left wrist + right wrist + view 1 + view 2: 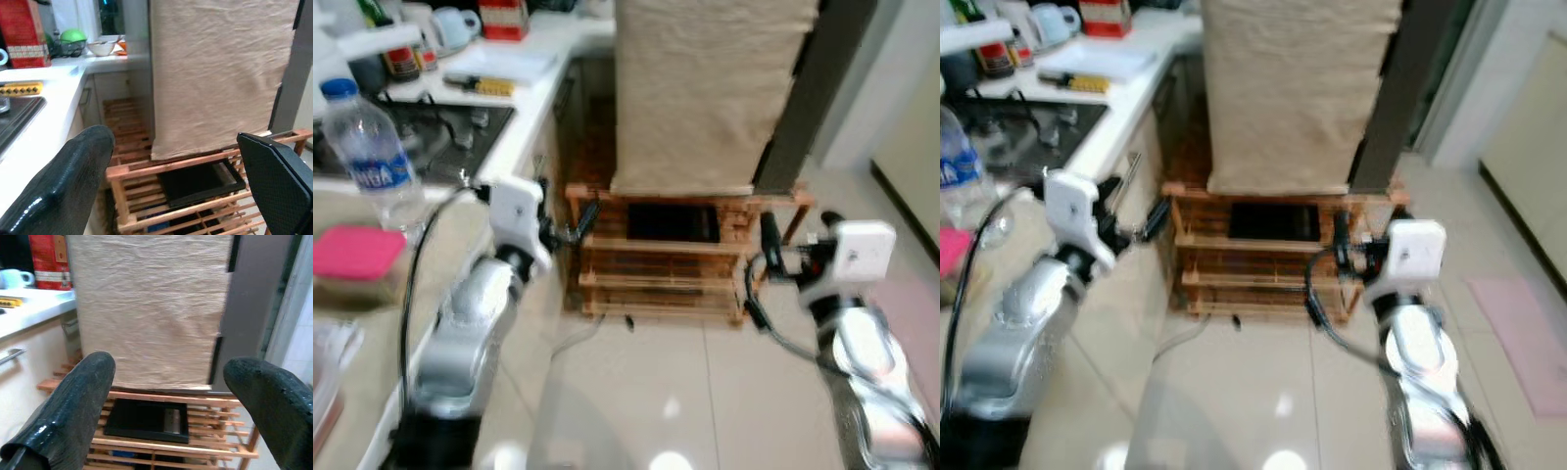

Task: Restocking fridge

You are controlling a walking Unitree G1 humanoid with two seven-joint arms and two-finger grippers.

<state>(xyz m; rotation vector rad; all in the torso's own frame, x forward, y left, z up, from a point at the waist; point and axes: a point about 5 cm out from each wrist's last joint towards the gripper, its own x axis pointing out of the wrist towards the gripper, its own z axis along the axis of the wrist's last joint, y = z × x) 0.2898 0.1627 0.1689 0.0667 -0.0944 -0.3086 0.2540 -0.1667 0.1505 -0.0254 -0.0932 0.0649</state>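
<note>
Cloth-covered fridge point(710, 93) is standing upright on the wooden rack point(685, 250) — left gripper point(181, 181) and right gripper point(168, 401) are facing it, fingers spread wide.

I read this as a home kitchen. Noted: white bench point(533, 93) with inset gas hob point(431, 132), mugs point(455, 24) and water bottle point(372, 152). Cloth-draped fridge point(705, 88) on a wooden slatted rack point(675, 264), tiled floor point(685, 392).

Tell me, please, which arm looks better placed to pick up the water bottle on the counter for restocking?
Probably the left. The water bottle stands on the counter on the robot's left, close beside the left gripper, which is open and empty. The right gripper, also open, hangs across the floor before the wooden rack.
</note>
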